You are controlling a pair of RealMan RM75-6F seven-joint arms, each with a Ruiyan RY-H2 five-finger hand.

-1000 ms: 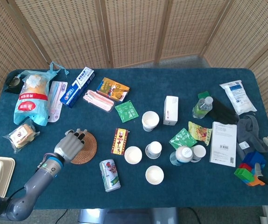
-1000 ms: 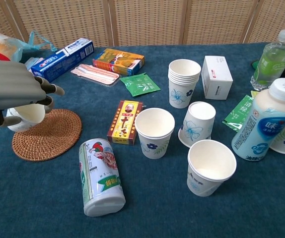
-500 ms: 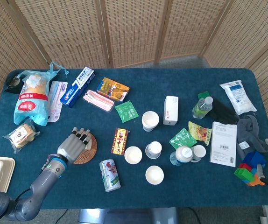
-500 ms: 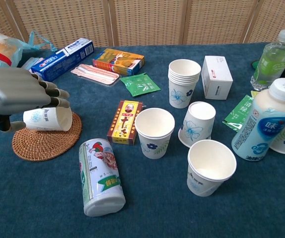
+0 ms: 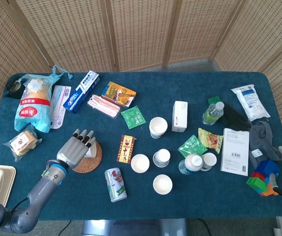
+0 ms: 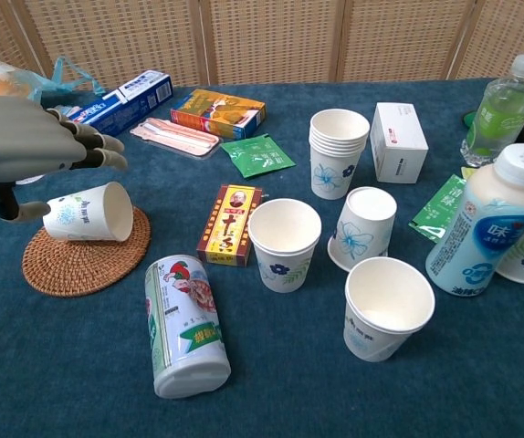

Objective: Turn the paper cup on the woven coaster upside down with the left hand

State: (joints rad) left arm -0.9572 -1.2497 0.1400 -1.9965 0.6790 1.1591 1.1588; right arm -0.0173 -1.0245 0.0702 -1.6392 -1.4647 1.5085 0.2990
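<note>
Paper cup (image 6: 87,215) lies on its side on the woven coaster (image 6: 79,260), mouth facing the table's right edge, base toward the left edge. Not inverted. Coaster sits in the front-left part of the blue table (image 5: 190,83), well in from the front edge.

Left hand (image 6: 25,146) hovers over the cup, fingers (image 6: 89,151) spread and extended above it. The thumb reaches down at the cup's base end; whether it touches the cup cannot be told. Nothing is gripped: fingers apart, cup resting on the coaster. In the head view the left hand (image 5: 77,146) covers most of the coaster (image 5: 89,160), cup (image 5: 91,150) partly visible beside the thumb.

Right hand: only pale and dark parts at the right border of the head view; state cannot be told.

Neighbours: a drink can (image 6: 185,324) lying on its side just in front and to the right of the coaster; a small red-and-yellow box (image 6: 231,224) to the right of it. Further right, an upright floral paper cup (image 6: 285,244), another upright cup (image 6: 387,306) nearer the front edge, an inverted cup (image 6: 364,226), a stack of cups (image 6: 338,151). White-capped milk bottle (image 6: 490,224) near the right edge of the chest view. Toothpaste box (image 6: 120,102) toward the back-left corner.
</note>
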